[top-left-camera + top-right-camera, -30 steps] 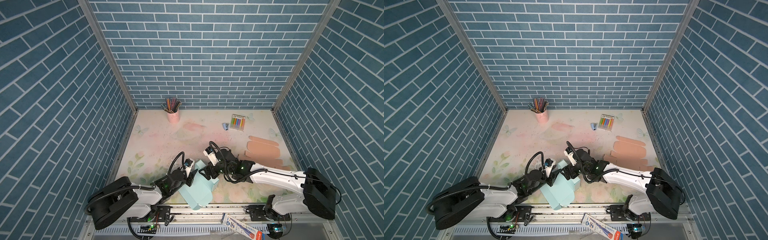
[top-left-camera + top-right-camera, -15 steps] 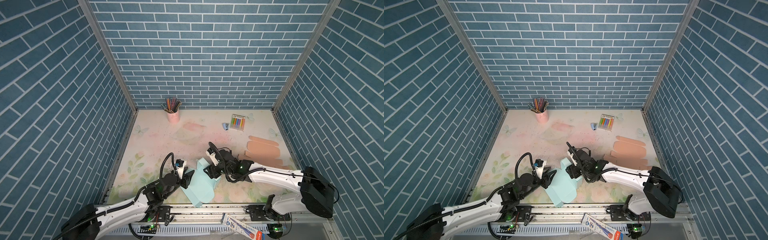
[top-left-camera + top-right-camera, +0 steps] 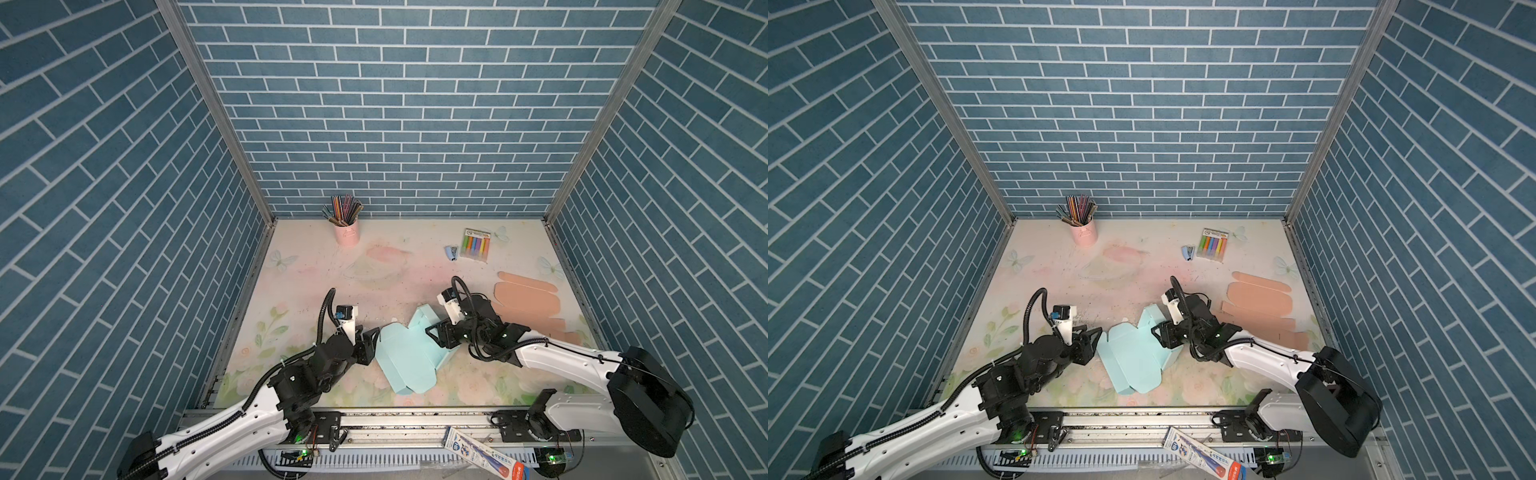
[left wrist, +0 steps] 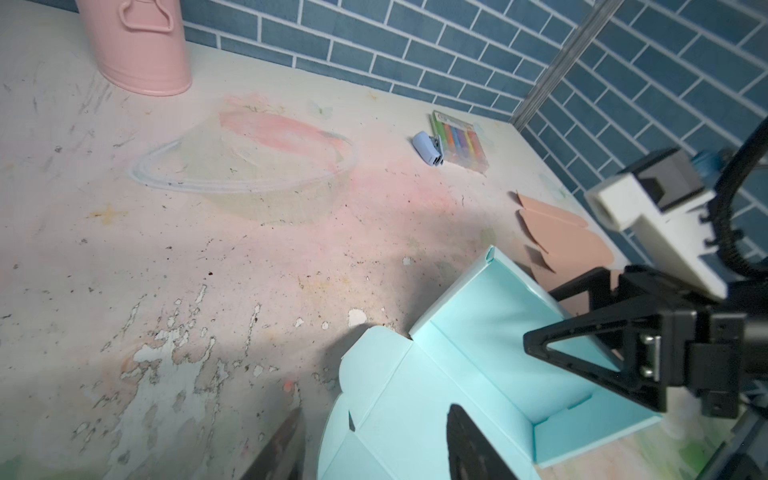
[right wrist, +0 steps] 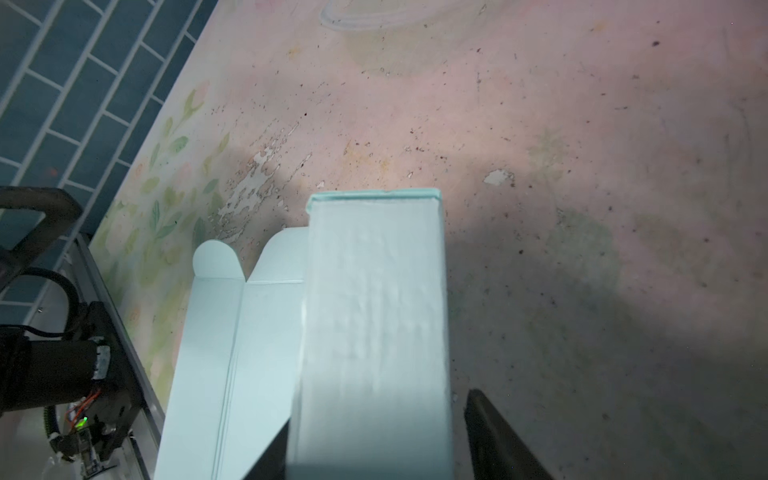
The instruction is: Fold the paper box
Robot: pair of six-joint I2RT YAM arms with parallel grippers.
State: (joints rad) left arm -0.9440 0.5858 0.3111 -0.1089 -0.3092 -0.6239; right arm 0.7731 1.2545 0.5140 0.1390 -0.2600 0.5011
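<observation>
Two grippers flank the pale-blue paper box [image 3: 409,359], which lies half-folded on the table [image 3: 374,274]. Left gripper [image 3: 373,345] sits just beside its left edge, jaws spread, empty. Right gripper [image 3: 434,334] straddles its raised flap, jaws closed on it. Marker pack [image 3: 476,245], well behind the box: label unreadable.

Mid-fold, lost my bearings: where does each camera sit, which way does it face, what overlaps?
Top views: stereo head high over the near edge, looking down toward the back wall; both top views show both arms, left gripper, right gripper, paper box.
Left wrist: on the left arm, facing across the table toward the pink cup; own fingertips and the right gripper show.
Right wrist: on the right arm, looking along the box's raised panel; own fingertips show.
Shared: all see the box.
</observation>
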